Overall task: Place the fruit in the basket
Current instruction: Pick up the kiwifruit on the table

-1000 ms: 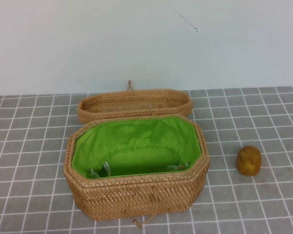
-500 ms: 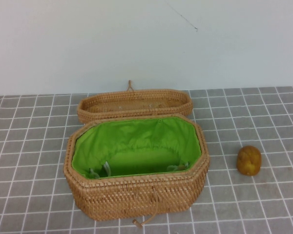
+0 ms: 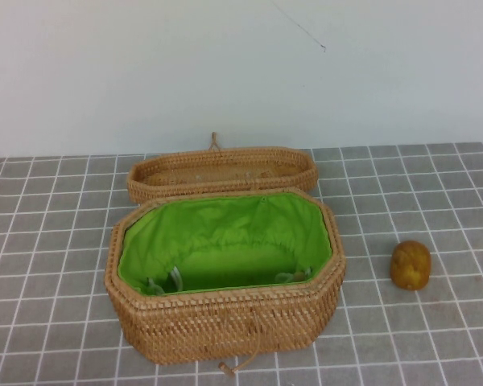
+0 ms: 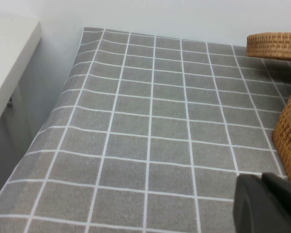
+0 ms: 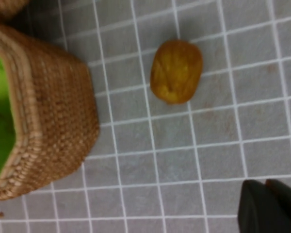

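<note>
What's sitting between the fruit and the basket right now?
Nothing: only bare gridded cloth separates fruit from basket, in high and right wrist views.

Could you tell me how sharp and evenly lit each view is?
High view: even, soft light, the basket and fruit fairly sharp. Right wrist view: fruit and basket weave slightly blurred, right end effector a dark corner shape. Left wrist view: tablecloth grid sharp, left end effector dark and featureless.
</note>
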Motion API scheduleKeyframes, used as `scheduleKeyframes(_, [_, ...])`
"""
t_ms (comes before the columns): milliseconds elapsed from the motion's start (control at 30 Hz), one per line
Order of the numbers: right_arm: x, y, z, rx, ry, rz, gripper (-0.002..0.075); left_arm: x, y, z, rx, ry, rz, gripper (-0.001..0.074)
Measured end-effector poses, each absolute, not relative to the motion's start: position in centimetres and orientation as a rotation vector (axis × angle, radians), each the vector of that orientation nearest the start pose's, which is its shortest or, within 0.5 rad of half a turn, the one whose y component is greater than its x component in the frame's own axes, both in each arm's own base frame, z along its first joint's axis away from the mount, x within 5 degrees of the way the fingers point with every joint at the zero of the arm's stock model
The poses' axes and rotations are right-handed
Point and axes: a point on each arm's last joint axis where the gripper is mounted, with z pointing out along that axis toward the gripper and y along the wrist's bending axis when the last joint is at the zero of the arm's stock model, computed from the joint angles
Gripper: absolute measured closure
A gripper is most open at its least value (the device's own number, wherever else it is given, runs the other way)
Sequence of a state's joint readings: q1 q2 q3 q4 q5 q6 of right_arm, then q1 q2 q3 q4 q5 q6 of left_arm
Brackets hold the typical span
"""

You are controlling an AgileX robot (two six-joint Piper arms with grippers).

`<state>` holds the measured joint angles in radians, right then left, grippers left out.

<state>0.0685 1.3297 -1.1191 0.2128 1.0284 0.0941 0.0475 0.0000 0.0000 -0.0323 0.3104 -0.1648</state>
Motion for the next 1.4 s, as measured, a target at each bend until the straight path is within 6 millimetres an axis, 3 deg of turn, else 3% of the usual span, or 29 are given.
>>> scheduleKeyframes(200, [28.6, 7.2, 29.5, 0.104, 2.798, 0.14, 0.069, 5.4, 0.2, 18.5, -0.211, 1.783, -0.115, 0.0738])
scheduleKeyframes(333, [30.4, 9.2, 28.5, 0.081, 2.825, 0.141, 0.064, 5.4, 0.2, 18.5, -0.211, 1.783, -0.115, 0.0738])
scheduleKeyframes(433, [31.8, 10.1, 27.5, 0.119, 2.831, 0.158, 0.0504, 5.4, 0.2, 18.5, -0.211, 1.783, -0.115, 0.0738])
scheduleKeyframes(600, [33.5, 10.8, 25.5, 0.143, 2.826, 0.197, 0.0149, 5.4, 0.2, 18.5, -0.211, 1.783, -0.115, 0.0738])
scheduleKeyframes(667, [34.0, 11.0, 24.6, 0.154, 2.83, 0.197, 0.0087, 5.4, 0.2, 18.5, -0.211, 1.783, -0.115, 0.0738])
scheduleKeyframes(1100, [36.0, 11.4, 19.3, 0.171, 2.899, 0.12, 0.0084, 5.4, 0.2, 18.5, -0.212, 1.783, -0.116, 0.0738])
scheduleKeyframes(1400, [36.5, 11.5, 16.8, 0.169, 2.945, 0.094, 0.0085, 5.4, 0.2, 18.5, -0.211, 1.783, -0.115, 0.0738])
